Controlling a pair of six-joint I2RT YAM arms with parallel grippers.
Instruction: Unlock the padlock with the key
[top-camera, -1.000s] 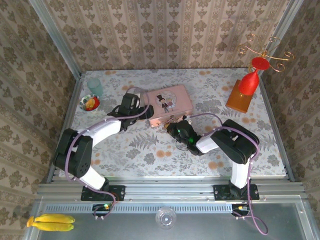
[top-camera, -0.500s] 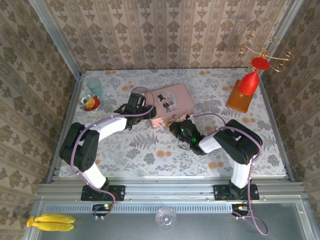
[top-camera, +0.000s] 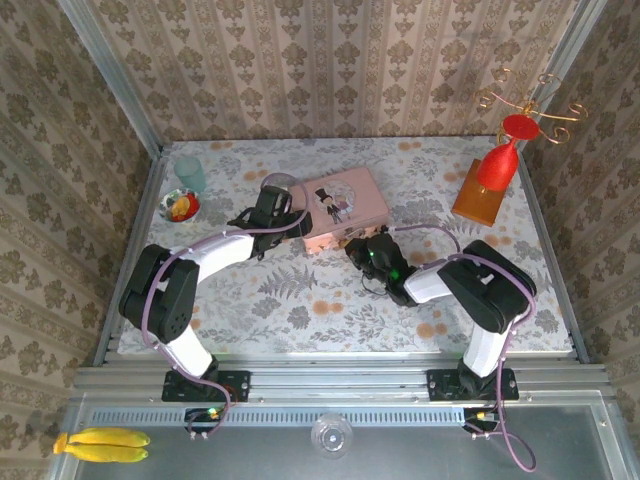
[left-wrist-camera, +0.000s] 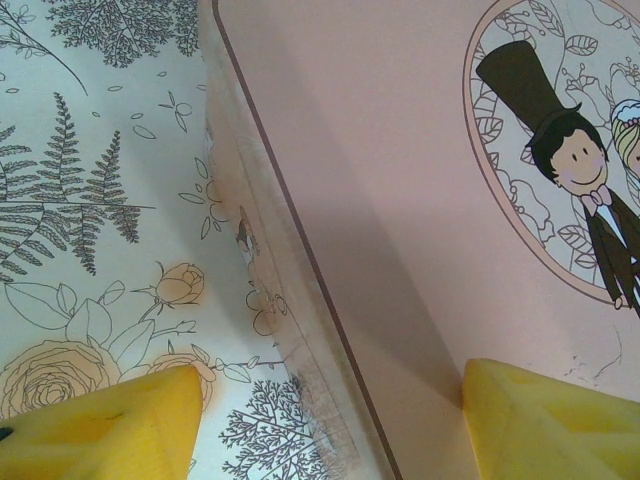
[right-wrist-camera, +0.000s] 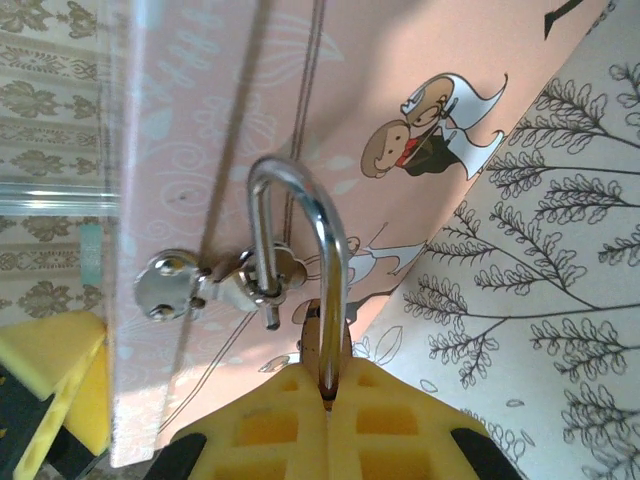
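Compared with one second ago, the left gripper (top-camera: 292, 222) is found closer to the left end of the pink tin (top-camera: 345, 200), and the elbow of the right arm is swung further to the right. The right gripper (top-camera: 358, 240) is seen against the near side of the tin, on the flowered tablecloth (top-camera: 300, 300).

From above, the padlock is too small to be told apart from the fingers. It is made clear by the right wrist view: the padlock (right-wrist-camera: 333, 270) is hung by its silver shackle through the hasp (right-wrist-camera: 200, 285) on the tin's side, and one leg of the shackle is clamped between the closed yellow pads of the right gripper (right-wrist-camera: 328, 400). The key cannot be made out.

In the left wrist view, the left gripper (left-wrist-camera: 325, 430) is held wide apart. One pad is placed over the tablecloth and the other over the lid, with the tin's edge between them.
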